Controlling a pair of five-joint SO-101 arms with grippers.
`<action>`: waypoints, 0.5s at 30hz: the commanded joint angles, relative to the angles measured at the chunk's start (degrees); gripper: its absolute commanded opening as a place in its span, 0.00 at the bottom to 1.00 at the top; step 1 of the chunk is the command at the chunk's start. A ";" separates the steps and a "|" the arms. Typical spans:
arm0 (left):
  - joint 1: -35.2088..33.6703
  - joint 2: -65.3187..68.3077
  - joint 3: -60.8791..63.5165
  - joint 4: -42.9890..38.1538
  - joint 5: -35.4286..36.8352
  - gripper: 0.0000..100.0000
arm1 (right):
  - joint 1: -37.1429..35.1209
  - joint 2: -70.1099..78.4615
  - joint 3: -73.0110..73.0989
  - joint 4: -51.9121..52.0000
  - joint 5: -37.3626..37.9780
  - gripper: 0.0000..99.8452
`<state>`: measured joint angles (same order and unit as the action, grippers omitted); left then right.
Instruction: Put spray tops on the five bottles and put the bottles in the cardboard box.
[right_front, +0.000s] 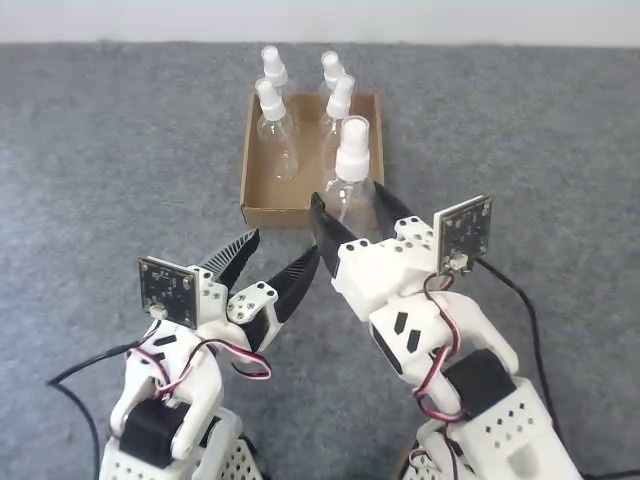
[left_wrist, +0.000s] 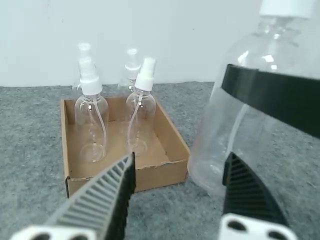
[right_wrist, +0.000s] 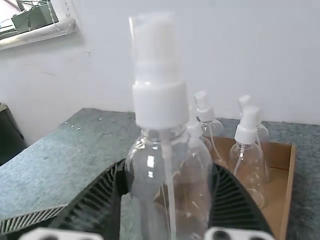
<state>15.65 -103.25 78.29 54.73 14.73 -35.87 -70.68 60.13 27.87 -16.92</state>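
My right gripper (right_front: 352, 205) is shut on a clear bottle (right_front: 352, 192) with a white spray top (right_front: 353, 150), held upright at the near right corner of the cardboard box (right_front: 258, 205). The right wrist view shows that bottle (right_wrist: 165, 170) close up between the two black fingers (right_wrist: 97, 200). Several more clear bottles with spray tops (right_front: 277, 140) stand upright inside the box. My left gripper (right_front: 282, 247) is open and holds nothing, just in front of the box and left of the held bottle. From the left wrist, the box (left_wrist: 150, 177) lies ahead and the held bottle (left_wrist: 235, 130) stands beside it.
Grey carpet (right_front: 120, 150) covers the table around the box on all sides. A white wall (right_wrist: 260, 45) stands behind the table. The box is a shallow tray with low walls.
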 joint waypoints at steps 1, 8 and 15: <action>-0.35 -0.62 -0.31 -0.70 0.53 0.26 | -1.89 -0.22 -5.63 2.42 -0.62 0.12; -0.35 -0.62 0.57 -1.49 0.44 0.26 | -5.14 0.40 -8.79 4.44 -0.62 0.12; 0.09 -0.62 0.48 -1.05 -2.11 0.27 | -5.14 0.40 -8.97 4.44 -0.62 0.12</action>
<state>15.38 -103.34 78.90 54.73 13.85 -38.51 -70.68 56.35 32.44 -16.84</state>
